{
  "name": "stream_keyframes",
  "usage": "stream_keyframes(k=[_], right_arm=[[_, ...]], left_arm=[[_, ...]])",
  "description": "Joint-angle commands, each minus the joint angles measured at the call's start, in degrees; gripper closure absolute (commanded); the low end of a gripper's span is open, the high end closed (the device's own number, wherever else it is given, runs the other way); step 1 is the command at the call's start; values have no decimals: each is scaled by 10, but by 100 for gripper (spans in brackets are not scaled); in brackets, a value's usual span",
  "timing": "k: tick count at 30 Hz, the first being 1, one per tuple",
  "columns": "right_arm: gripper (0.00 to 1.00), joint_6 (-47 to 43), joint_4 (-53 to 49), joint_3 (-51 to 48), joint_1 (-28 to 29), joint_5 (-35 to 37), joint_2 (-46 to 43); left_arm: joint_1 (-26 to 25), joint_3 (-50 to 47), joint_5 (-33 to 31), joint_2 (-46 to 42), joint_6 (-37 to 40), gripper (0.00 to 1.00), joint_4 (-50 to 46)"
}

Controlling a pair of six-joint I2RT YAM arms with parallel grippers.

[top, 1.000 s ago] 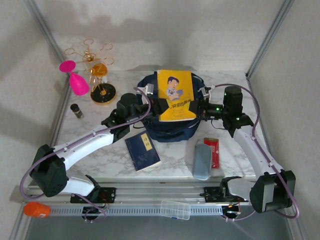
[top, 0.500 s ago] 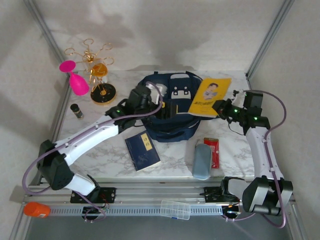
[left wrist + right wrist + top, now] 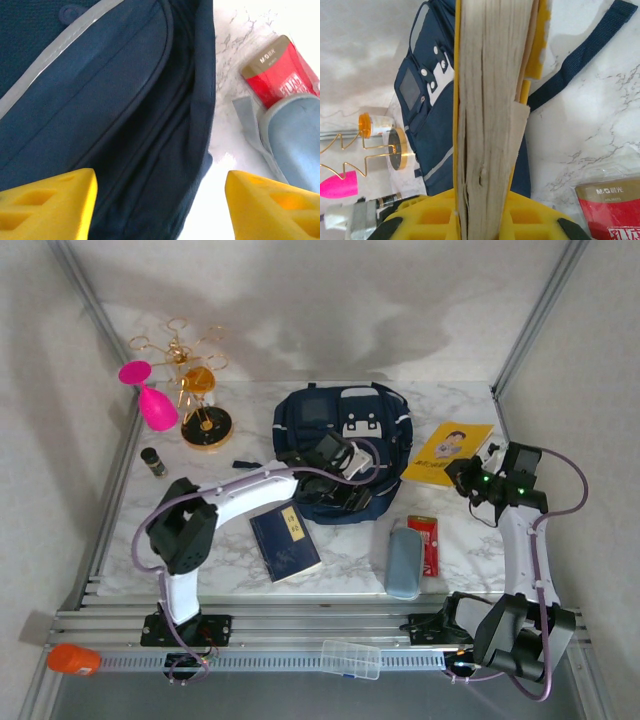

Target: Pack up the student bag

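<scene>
Book update: I see right gripper [image 3: 485,212] pinching yellow book [image 3: 447,452], now swung off student bag [image 3: 345,425] (table's [image 3: 345,555] 12 o'clock) to its 3 o'clock; left gripper [image 3: 160,200] just spread over bag's 6 o'clock edge. Nothing packed yet.

Soft, even light from above fills the top view. Broad grey shadows smear the white back wall [image 3: 330,310], and the white marble-patterned tabletop [image 3: 350,560] is bright without glare. In the left wrist view that marble burns out to pure white near the blurred yellow plastic fingertips [image 3: 45,205]. In the right wrist view the yellow-covered paperback book [image 3: 490,100] looms close and slightly soft.
</scene>
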Motion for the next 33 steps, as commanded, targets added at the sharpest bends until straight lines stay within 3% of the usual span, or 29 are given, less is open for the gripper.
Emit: stream_keyframes(k=[1,5,11,16,19,23,33], right_arm=[[100,-2,45,-5,-4,-29,-15],[100,-5,45,-2,-5,-28,-10],[100,-17,45,-5,-5,-31,-2],[100,-41,34,-1,-5,-45,2],[100,-53,22,3,-5,-52,2],[100,-57,4,14,-5,-61,-1],[100,-46,-68,19,17,-91,-45]], left_arm=[[1,47,26,45,33,38,-42],[1,82,36,82,36,47,-52],[8,106,26,98,27,73,-57],[14,111,35,78,23,80,-55],[15,111,32,67,18,100,-48],[20,142,20,59,6,100,-69],[20,233,-128,-6,-42,100,-55]])
